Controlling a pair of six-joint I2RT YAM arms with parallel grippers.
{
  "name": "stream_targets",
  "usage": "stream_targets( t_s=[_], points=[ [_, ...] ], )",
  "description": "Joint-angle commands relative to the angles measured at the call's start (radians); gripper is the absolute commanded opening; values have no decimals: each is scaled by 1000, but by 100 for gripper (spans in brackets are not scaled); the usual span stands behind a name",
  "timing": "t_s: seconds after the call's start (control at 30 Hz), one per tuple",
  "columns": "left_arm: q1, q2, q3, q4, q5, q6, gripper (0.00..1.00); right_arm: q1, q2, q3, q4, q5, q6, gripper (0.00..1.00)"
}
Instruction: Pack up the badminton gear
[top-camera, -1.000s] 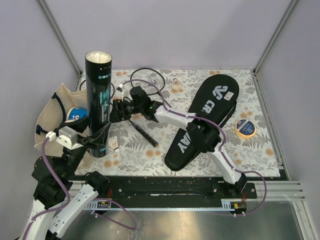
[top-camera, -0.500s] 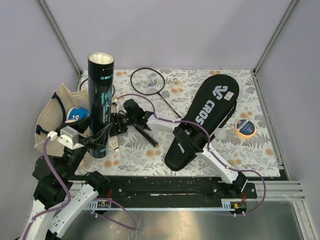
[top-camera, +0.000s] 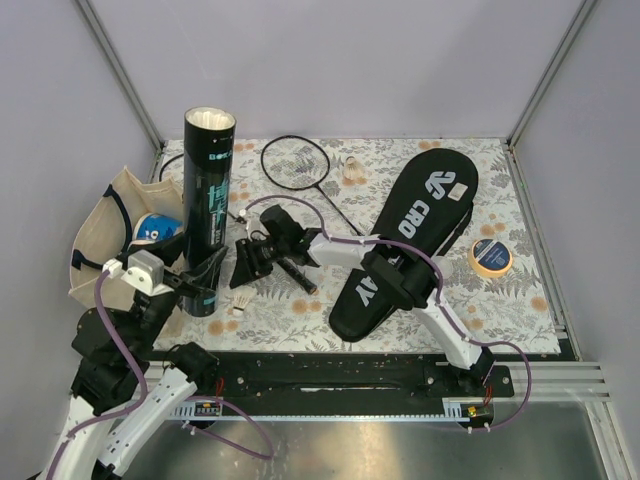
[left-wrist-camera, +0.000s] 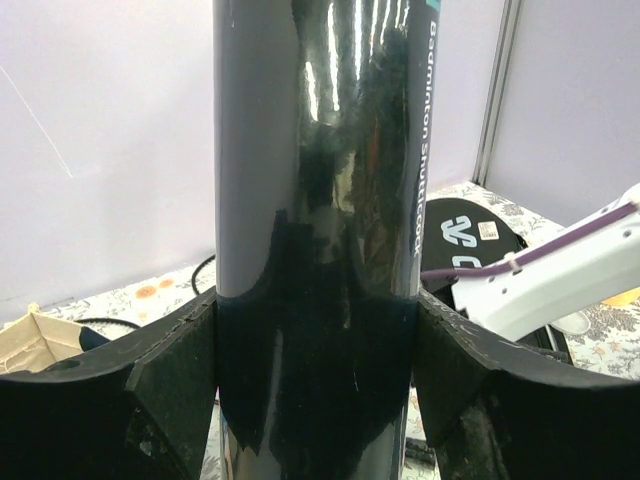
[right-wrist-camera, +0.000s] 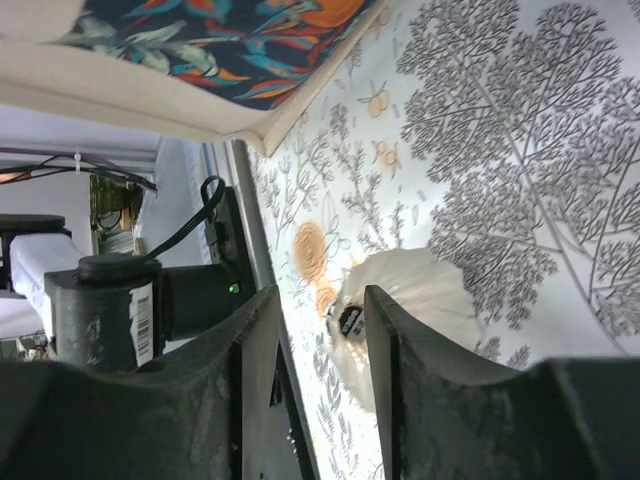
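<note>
The long black tube (top-camera: 208, 215) stands upright at the left of the mat, its open top showing white. My left gripper (top-camera: 200, 287) is shut on its lower part; in the left wrist view both fingers (left-wrist-camera: 175, 375) press the tube (left-wrist-camera: 315, 200). My right gripper (top-camera: 244, 280) reaches down-left, open, over a white shuttlecock (top-camera: 240, 303). In the right wrist view that shuttlecock (right-wrist-camera: 410, 295) lies on the mat partly between the jaws of the gripper (right-wrist-camera: 322, 300), with a gap on the left side. A racquet (top-camera: 298, 160) lies at the back. The black cover (top-camera: 405, 235) lies at the right.
A beige tote bag (top-camera: 105, 235) sits left of the tube, its patterned outside (right-wrist-camera: 200, 40) close to my right gripper. A second racquet's handle (top-camera: 292, 267) lies under the right arm. Another shuttlecock (top-camera: 350, 172) stands at the back. A tape roll (top-camera: 490, 258) lies at the right.
My right gripper has come forward and down from beside the tube to the shuttlecock, and its jaws have narrowed. The back racquet's head is now uncovered. The tube leans a little more to the right.
</note>
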Motion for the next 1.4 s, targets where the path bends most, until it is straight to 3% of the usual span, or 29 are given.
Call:
stream_targets(
  t_s=[0.0,0.1,0.43,0.63,0.7,0.93,1.03,1.17,1.37],
  points=[
    [1,9,-6,86,17,-15,27,1,-115,-59,38,-10,-49,42],
    [0,6,-12,88,17,-18,27,1,-127,-90,38,-4,-54,38],
    [1,-14,-28,78,14,-27,27,1,-161,-147,22,-4,-69,35],
    [1,-15,-46,75,12,-18,27,-5,-229,-206,28,12,-79,18],
    [1,-14,-57,71,11,-10,27,-19,-262,-243,86,-10,-30,12],
    [1,-8,-98,54,32,11,27,-145,-388,-452,530,-88,308,1],
    [1,-5,-112,43,78,37,27,-214,-469,-502,573,-96,343,0],
    [1,14,-128,0,170,83,25,-335,-656,-549,446,-76,264,0],
    [1,48,-149,-21,265,111,25,-510,-916,-461,-89,114,-37,0]
  ],
)
